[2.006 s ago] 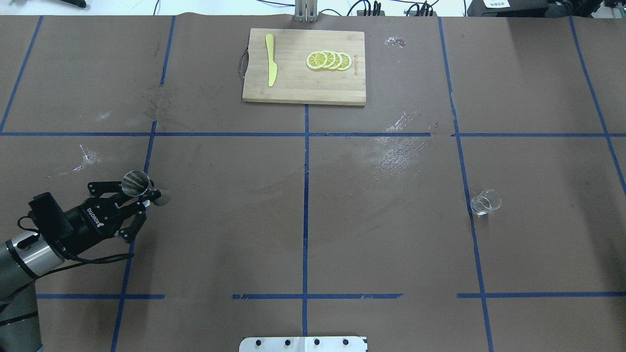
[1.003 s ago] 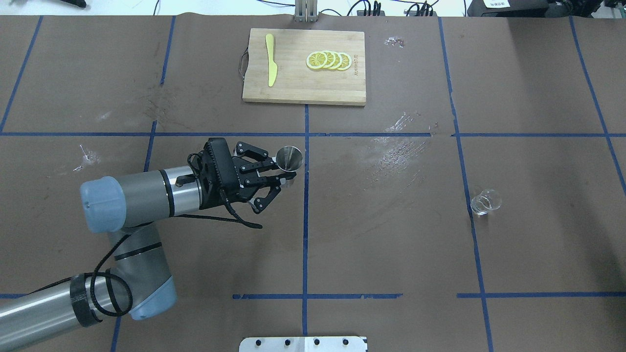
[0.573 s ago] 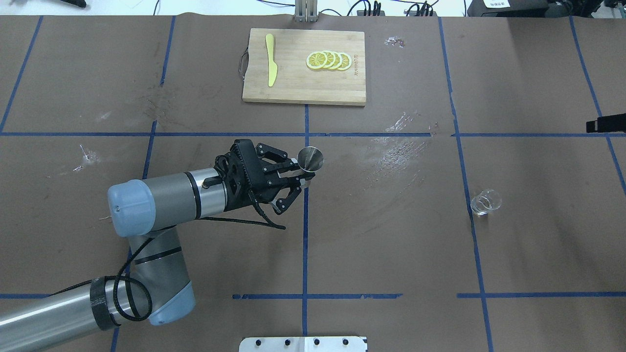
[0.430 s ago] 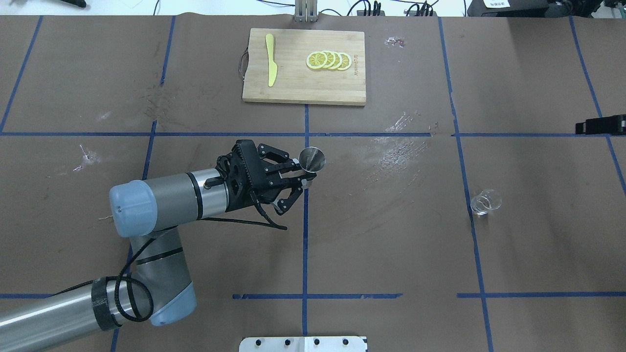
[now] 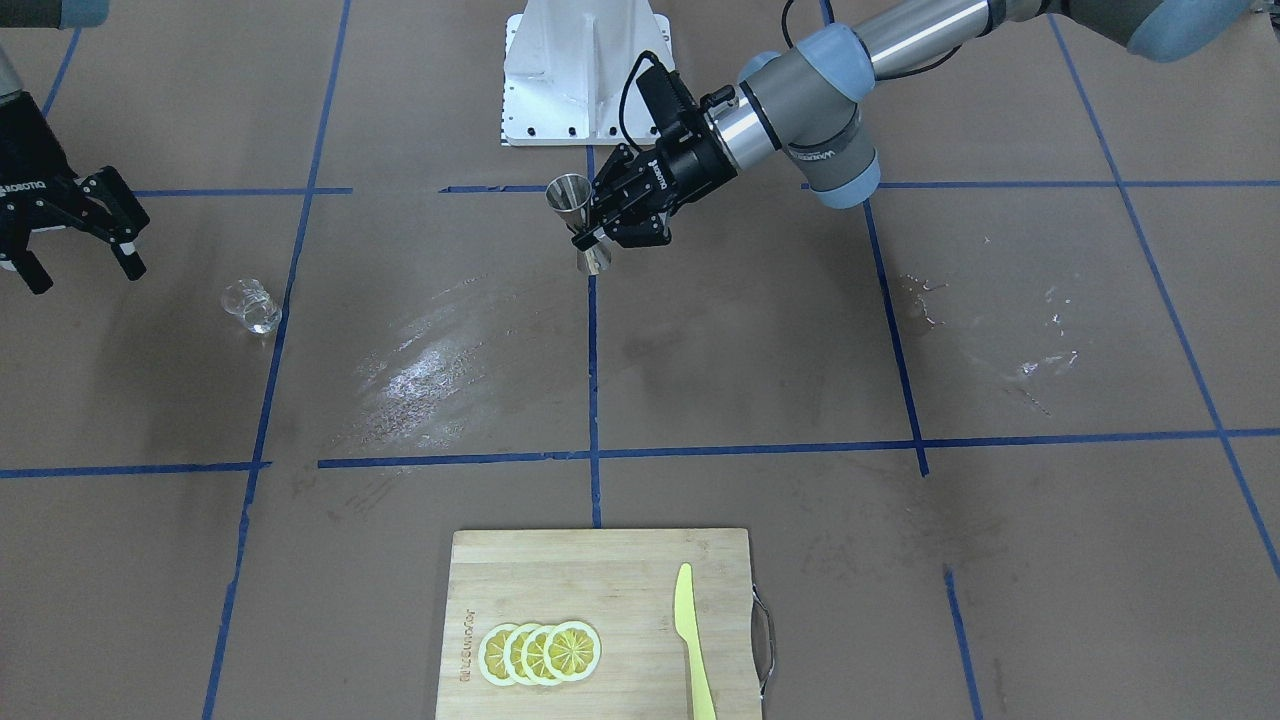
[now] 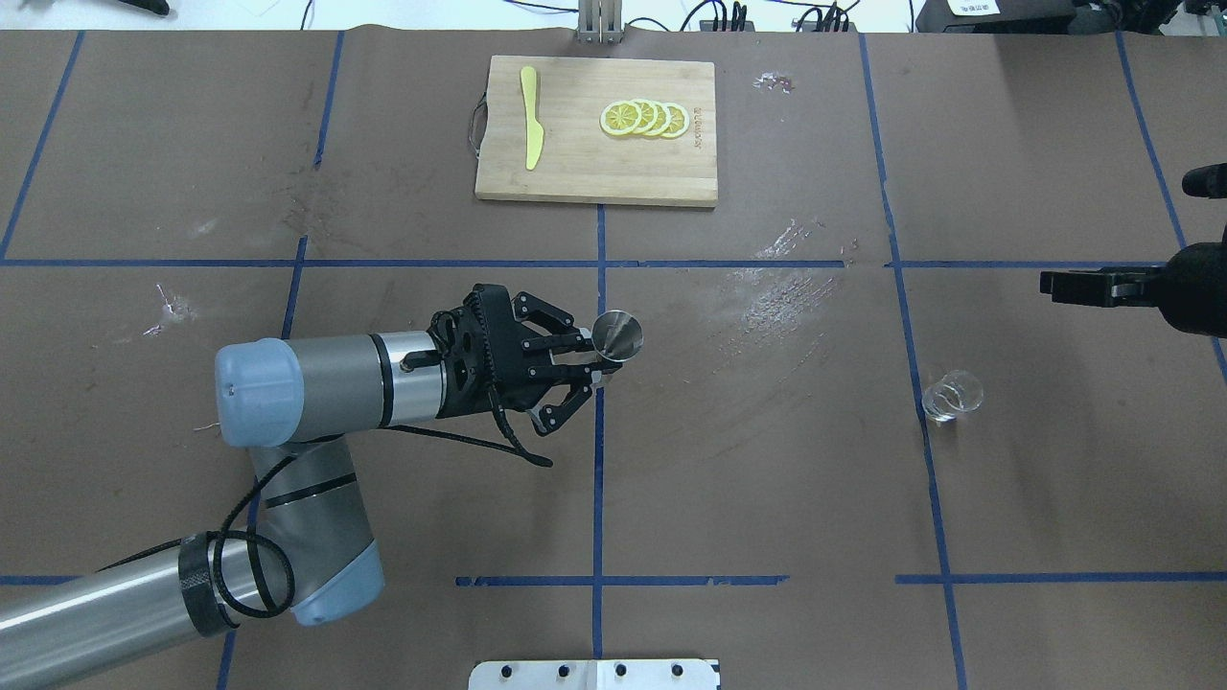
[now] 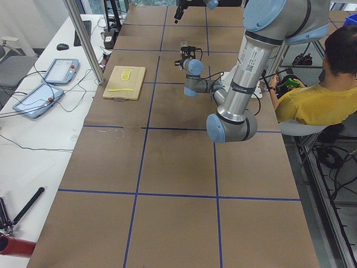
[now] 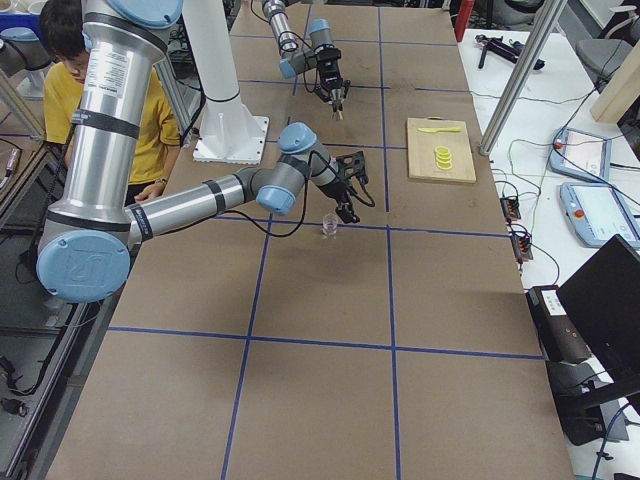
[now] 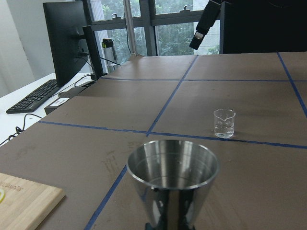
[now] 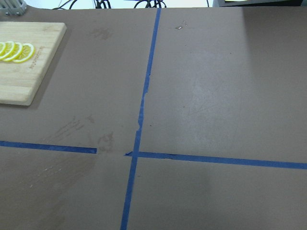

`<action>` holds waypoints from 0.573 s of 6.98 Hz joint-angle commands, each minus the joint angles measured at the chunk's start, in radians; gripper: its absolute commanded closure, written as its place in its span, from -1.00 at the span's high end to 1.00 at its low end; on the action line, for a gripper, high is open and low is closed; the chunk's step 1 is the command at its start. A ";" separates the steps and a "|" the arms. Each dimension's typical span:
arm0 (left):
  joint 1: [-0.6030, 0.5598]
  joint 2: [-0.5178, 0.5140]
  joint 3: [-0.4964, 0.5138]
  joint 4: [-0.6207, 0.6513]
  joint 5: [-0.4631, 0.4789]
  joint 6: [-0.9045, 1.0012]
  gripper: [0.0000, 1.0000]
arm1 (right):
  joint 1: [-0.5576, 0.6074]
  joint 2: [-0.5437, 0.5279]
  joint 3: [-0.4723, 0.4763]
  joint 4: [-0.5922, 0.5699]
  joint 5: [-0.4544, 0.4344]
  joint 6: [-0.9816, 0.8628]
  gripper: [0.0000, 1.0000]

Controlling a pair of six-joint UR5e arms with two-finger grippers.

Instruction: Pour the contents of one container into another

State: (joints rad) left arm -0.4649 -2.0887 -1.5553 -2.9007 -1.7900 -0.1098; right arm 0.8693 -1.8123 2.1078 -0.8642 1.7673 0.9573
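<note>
Right, working across the overhead view from the left: my left arm reaches in over the brown paper-covered table (image 6: 767, 479), and the left gripper (image 6: 592, 356) is clamped narrow on the waist of the steel jigger (image 6: 616, 335). The jigger sits over the centre blue tape line, mouth up; the left wrist camera looks straight across its open rim. Its foot is well clear of the paper. Behind it, at the far edge of the table, lies the bamboo cutting board (image 6: 575, 163), with a yellow plastic knife (image 6: 530, 117) on its left part and a fanned row of lemon slices (image 6: 644, 118) on its right part. Further right, the small clear glass tumbler (image 6: 951, 396) stands upright on the paper, just beside a blue tape line and well apart from the jigger. The left wrist camera shows some clear liquid in it. At the right edge my right gripper (image 5: 85, 275) has come into view near the tumbler but apart from it, fingers spread wide and holding nothing, as the front-facing camera shows best.
</note>
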 commanded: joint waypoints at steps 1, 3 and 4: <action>-0.049 -0.001 0.021 -0.005 -0.154 0.005 -1.00 | -0.039 -0.053 0.015 0.097 -0.011 0.004 1.00; -0.054 -0.001 0.023 -0.006 -0.144 0.006 -1.00 | -0.184 -0.059 0.017 0.106 -0.224 0.116 1.00; -0.052 -0.002 0.023 -0.006 -0.141 0.006 -1.00 | -0.308 -0.059 0.015 0.106 -0.423 0.182 1.00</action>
State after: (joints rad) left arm -0.5169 -2.0892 -1.5335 -2.9069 -1.9348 -0.1040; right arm 0.7007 -1.8695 2.1237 -0.7615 1.5649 1.0578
